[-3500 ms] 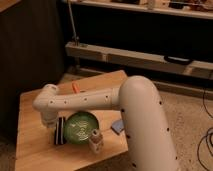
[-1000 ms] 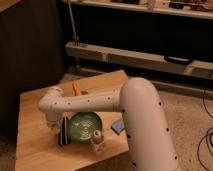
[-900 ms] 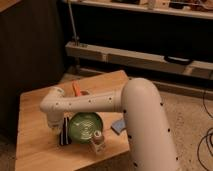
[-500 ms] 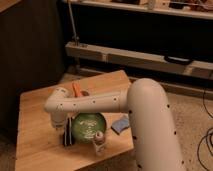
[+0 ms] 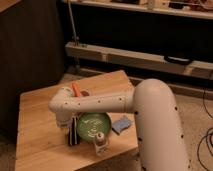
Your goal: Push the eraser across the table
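While the white arm (image 5: 115, 102) reaches in from the lower right and stretches leftward across the table (image 5: 37, 135), its thick upper segment fills the right foreground and the slimmer forearm lies nearly level over the middle of the tabletop. Wrist end bends downward at the left, gripper (image 5: 65, 124) pointing down at the table just left of the eraser (image 5: 74, 132); it is shut; cannot tell whether it touches anything, wrist housing hides it.

Eraser: black block with pale stripes, standing on its long edge or lying lengthwise front-to-back, right against the left rim of the green bowl (image 5: 94, 125), near the front half of the table. Bowl is round, green with pale rings inside; nothing can be made out in it.

Small white bottle (image 5: 101, 144) stands upright just in front of the bowl, near the table's front edge. Blue flat piece (image 5: 121, 124), looks like a sponge or cloth, lies just right of the bowl, just left of the arm's upper segment. Orange object (image 5: 76, 89) pokes out behind the forearm, with a darker brownish thing beside it, too hidden to name.

Bowl sits directly on the eraser's right side; open wood lies to its left and rear
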Controlling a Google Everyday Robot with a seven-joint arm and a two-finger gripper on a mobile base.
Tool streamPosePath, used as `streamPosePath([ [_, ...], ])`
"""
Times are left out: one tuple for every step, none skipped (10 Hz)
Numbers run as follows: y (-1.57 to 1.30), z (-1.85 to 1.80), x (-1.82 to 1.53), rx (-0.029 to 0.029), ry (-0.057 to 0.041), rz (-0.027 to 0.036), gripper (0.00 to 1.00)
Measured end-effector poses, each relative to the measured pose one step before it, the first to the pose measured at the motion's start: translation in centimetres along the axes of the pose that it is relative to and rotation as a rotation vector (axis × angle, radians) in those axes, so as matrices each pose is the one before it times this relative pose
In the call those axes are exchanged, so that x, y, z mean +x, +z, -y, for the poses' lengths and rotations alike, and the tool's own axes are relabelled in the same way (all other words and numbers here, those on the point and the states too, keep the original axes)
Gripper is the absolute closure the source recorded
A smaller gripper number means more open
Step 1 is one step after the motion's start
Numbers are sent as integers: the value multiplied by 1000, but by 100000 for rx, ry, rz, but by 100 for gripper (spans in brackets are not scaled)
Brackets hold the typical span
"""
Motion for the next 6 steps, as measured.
streamPosePath([
  [-166, -180, -590, 474, 533, 1129, 100],
  [-75, -91, -570, 890, 560, 838, 100],
  [190, -16, -587, 1042, 608, 648, 100],
  [190, -8, -349, 746, 508, 243, 100],
  [200, 28, -361, 721, 505, 291, 100],
  [167, 44, -455, 493, 681, 249, 100],
])
